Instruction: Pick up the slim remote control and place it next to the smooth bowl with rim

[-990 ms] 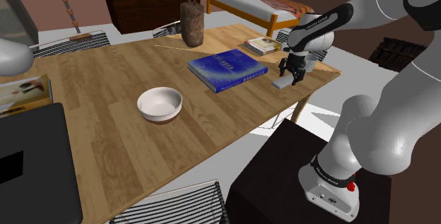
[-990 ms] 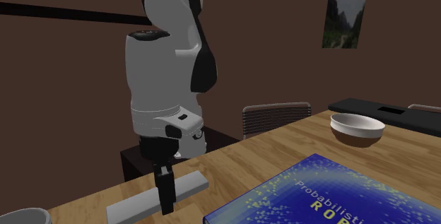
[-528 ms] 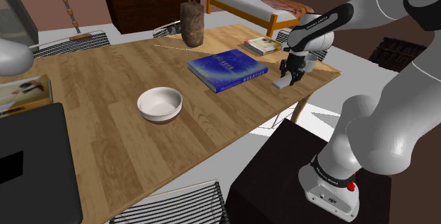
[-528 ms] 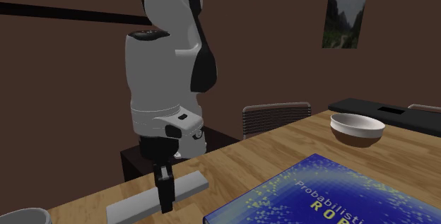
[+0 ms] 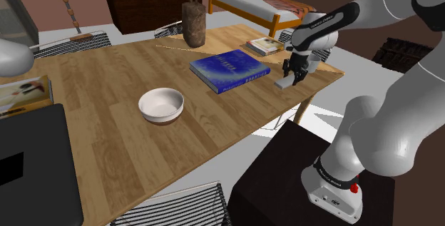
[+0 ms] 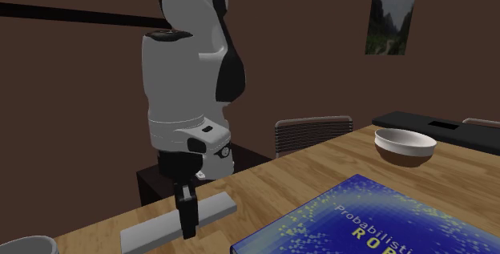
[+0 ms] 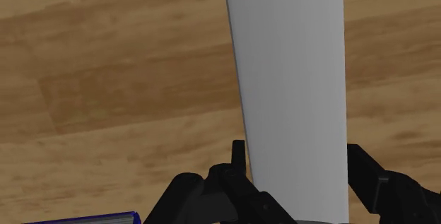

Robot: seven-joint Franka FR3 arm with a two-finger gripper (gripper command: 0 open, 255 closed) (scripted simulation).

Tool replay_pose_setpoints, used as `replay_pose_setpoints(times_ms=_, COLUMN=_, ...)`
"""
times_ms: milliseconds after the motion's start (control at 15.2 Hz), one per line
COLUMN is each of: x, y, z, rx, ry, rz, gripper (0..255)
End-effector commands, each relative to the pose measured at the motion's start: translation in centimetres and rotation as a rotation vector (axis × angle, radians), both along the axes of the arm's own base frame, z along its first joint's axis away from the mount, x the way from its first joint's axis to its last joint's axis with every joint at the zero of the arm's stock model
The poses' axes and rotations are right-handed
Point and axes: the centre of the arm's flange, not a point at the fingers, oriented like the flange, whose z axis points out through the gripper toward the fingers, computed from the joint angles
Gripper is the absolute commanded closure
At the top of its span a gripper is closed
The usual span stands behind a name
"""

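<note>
Wrist view has the two black fingers of the gripper (image 7: 300, 164) closed against the long sides of the slim remote control (image 7: 293, 81), a plain pale grey slab that runs straight out ahead of the hand over the wooden table (image 7: 113, 81); the jaws stand narrow, set only as far apart as the remote is wide. From the shoulder view the gripper (image 5: 293, 77) points down near the table's edge, with the remote (image 5: 284, 84) clasped under it; in the second exterior view the gripper (image 6: 188, 227) crosses the remote (image 6: 156, 230) a little off its middle, so more of its length hangs out to one side. The grasp looks made and the lift is the step in hand; whether the remote has fully left the wood I cannot tell. The white bowl (image 5: 161, 105) sits well apart from the gripper, and the blue book (image 5: 229, 69) lies near the gripper on the side toward the bowl (image 6: 405, 144); the book (image 6: 377, 220) is flat but stands in the way of a low carry. The next move calls for raising the remote clear of the table, taking it over or around the book, and lowering it level onto bare wood just beside the bowl, apart from the rim and not inside it; the uneven hold may let the longer end dip, so a steady pace seems wise.
</note>
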Motion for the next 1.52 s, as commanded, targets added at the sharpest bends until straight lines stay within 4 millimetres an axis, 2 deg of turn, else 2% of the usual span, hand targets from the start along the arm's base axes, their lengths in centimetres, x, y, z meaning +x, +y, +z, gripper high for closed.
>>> replay_pose_setpoints(times_ms=0, x=0.0, y=0.0, z=0.9, rx=0.000, ry=0.000, rz=0.000, gripper=255)
replay_pose_setpoints(times_ms=1452, x=0.0, y=0.0, z=12.6, rx=0.000, ry=0.000, rz=0.000, gripper=255)
